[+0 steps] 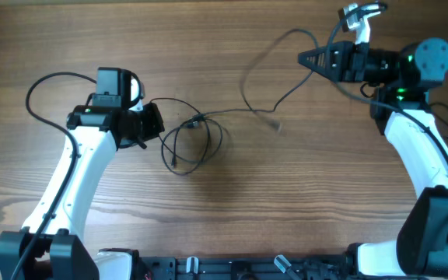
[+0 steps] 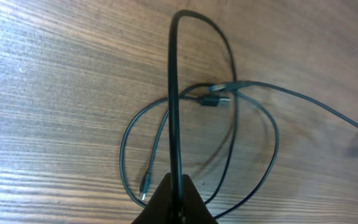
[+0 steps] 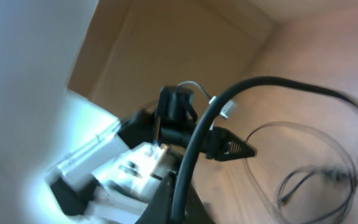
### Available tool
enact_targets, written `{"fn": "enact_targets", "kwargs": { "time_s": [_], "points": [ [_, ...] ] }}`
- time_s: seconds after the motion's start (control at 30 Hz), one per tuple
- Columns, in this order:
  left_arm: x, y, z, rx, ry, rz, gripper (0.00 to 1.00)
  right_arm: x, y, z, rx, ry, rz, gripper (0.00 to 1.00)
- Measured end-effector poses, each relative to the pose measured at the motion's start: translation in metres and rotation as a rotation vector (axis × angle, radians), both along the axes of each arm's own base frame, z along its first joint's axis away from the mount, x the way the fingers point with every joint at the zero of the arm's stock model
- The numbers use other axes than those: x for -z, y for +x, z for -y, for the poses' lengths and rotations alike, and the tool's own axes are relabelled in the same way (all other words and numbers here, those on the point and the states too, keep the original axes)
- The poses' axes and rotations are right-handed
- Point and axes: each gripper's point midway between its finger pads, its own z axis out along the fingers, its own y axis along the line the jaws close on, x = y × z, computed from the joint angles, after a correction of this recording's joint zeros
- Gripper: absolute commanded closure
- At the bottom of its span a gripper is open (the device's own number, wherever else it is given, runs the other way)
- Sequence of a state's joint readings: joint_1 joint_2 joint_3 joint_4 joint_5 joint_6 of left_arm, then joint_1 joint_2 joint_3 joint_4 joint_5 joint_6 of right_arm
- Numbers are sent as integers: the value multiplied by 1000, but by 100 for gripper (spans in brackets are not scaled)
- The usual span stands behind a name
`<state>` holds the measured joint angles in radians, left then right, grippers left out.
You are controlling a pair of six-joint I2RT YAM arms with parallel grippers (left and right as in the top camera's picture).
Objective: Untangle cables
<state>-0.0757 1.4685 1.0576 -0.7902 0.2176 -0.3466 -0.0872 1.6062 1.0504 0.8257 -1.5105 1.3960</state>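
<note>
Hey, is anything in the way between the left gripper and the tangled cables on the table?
Nothing visible does. The left gripper is shut on one strand of the cables, which rises straight from its tips. The rest of the loops lie just ahead on the bare wooden table.

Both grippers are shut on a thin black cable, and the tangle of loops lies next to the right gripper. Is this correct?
Not quite. In the overhead view the tangle of loops lies next to the left gripper, far from the right gripper. Both are shut on a thin black cable.
</note>
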Motion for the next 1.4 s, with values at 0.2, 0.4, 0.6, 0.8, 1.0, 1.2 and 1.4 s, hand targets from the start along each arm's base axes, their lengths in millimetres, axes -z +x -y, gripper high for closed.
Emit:
{"fn": "enact_targets", "kwargs": {
  "time_s": [0.2,0.4,0.6,0.8,1.0,1.2,1.4],
  "points": [
    [3,-2,2,12,29,-9,96,39,23,15,136,15,-264,95],
    [5,-7,0,9,42,-29,96,78,46,28,332,-77,-365,95],
    [6,-7,-1,7,46,-31,96,118,44,61,550,-471,-489,95],
    [6,-7,-1,7,48,-31,96,87,56,116,729,-877,-266,96],
    [6,-7,-1,6,49,-31,96,30,65,185,959,-1048,-152,96],
    [6,-7,-1,6,49,-31,96,-40,57,262,1231,-1048,-96,96],
    [6,-7,-1,6,49,-31,96,-32,24,319,1361,-1097,-250,95]
  ]
}}
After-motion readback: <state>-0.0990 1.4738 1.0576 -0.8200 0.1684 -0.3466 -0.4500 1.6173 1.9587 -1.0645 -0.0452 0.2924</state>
